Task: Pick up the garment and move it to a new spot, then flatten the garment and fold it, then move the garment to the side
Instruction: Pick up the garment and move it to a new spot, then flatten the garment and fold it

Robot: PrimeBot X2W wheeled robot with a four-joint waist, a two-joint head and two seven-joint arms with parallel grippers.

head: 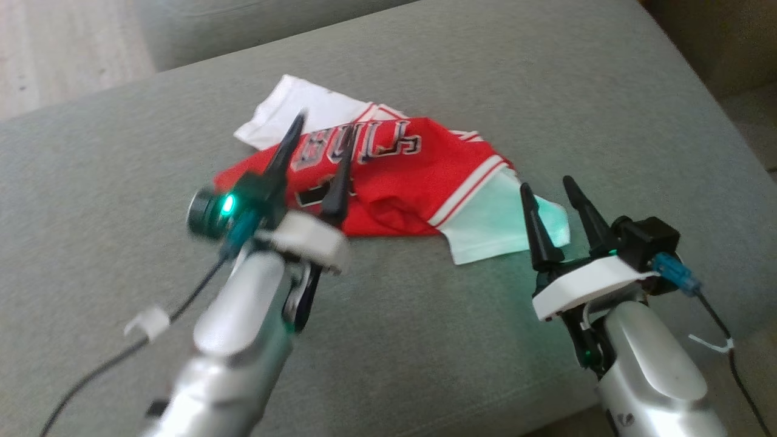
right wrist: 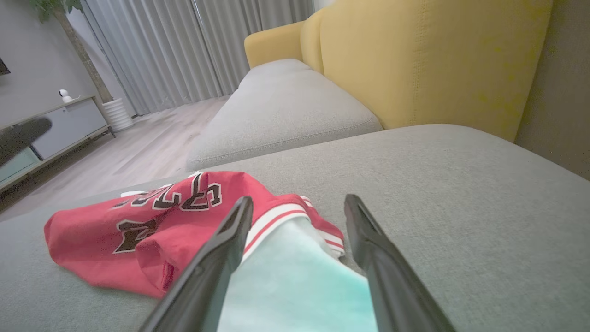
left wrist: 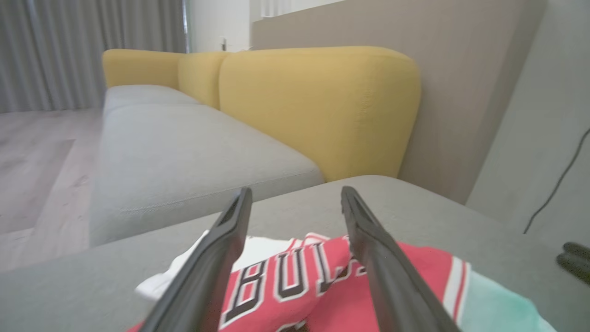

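The garment (head: pixel 400 182) is a red jersey with black-and-white lettering and white sleeves, lying crumpled on the grey cushion (head: pixel 425 340). My left gripper (head: pixel 325 127) hovers over the jersey's left part, open, nothing between its fingers. In the left wrist view the left gripper (left wrist: pixel 295 196) frames the lettering of the jersey (left wrist: pixel 286 281). My right gripper (head: pixel 546 185) stands open at the white sleeve's right edge. In the right wrist view the right gripper (right wrist: pixel 299 203) straddles that sleeve of the jersey (right wrist: pixel 138 230) without closing on it.
A yellow sofa backrest (left wrist: pixel 318 106) rises behind the cushion, with another grey seat (right wrist: pixel 281 106) beyond. Wooden floor (head: pixel 61 48) lies past the cushion's left edge. A grey cabinet (right wrist: pixel 69 122) and curtains stand across the room.
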